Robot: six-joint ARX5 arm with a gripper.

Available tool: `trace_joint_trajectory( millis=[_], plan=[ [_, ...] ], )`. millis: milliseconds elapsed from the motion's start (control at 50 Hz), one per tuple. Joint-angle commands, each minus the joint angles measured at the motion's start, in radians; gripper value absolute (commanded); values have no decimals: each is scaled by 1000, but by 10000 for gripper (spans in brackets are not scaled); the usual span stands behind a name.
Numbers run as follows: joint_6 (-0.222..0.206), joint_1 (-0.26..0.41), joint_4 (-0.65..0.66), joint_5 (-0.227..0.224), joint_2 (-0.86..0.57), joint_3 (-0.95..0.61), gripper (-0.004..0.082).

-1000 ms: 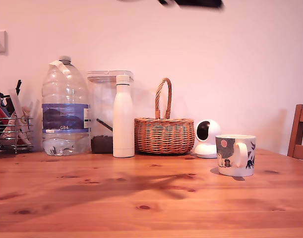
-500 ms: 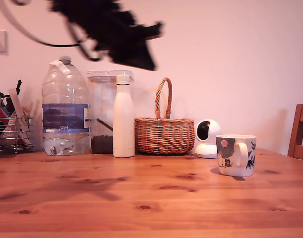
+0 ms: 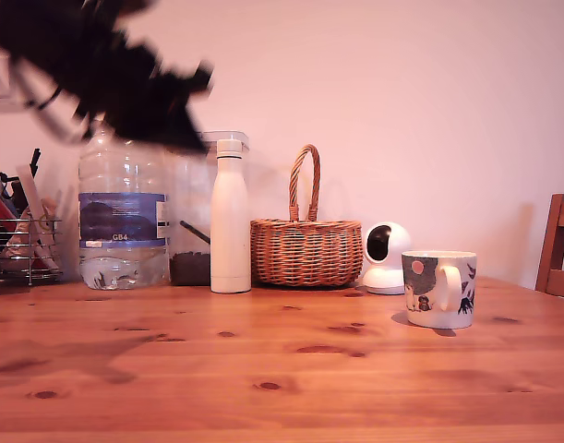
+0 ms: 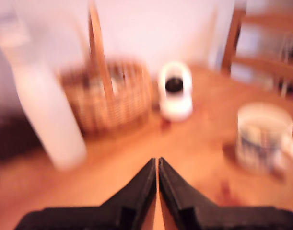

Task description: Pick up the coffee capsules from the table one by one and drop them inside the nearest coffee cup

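The coffee cup (image 3: 438, 289), white with a dark blue pattern, stands on the pine table (image 3: 263, 369) at the exterior view's right. No coffee capsules show in either view. My arm (image 3: 115, 83) is a dark motion blur high at the exterior view's left, in front of the water bottle, far from the cup. In the blurred wrist view my gripper (image 4: 157, 160) is shut, its two black fingers (image 4: 146, 184) meeting at the tips with nothing between them. It hangs above bare table, with the cup (image 4: 263, 136) off to one side.
Along the back wall stand a wire rack of pens (image 3: 18, 245), a big water bottle (image 3: 122, 212), a clear container (image 3: 191, 231), a white flask (image 3: 230, 221), a wicker basket (image 3: 306, 245) and a round white camera (image 3: 385, 258). A wooden chair (image 3: 560, 249) is at the exterior view's right edge.
The arm has swept from the top edge down and toward the exterior view's left. Its shadow on the table has slid left with it. The cup and other objects have not moved.
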Motion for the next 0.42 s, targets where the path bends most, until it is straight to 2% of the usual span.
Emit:
trace_joint_trajectory(
  millis=[0,400],
  plan=[
    [-4,26,19,-2,-52,-31,-24],
    [-38,130,-10,8,-206,-150,-24]
  ],
)
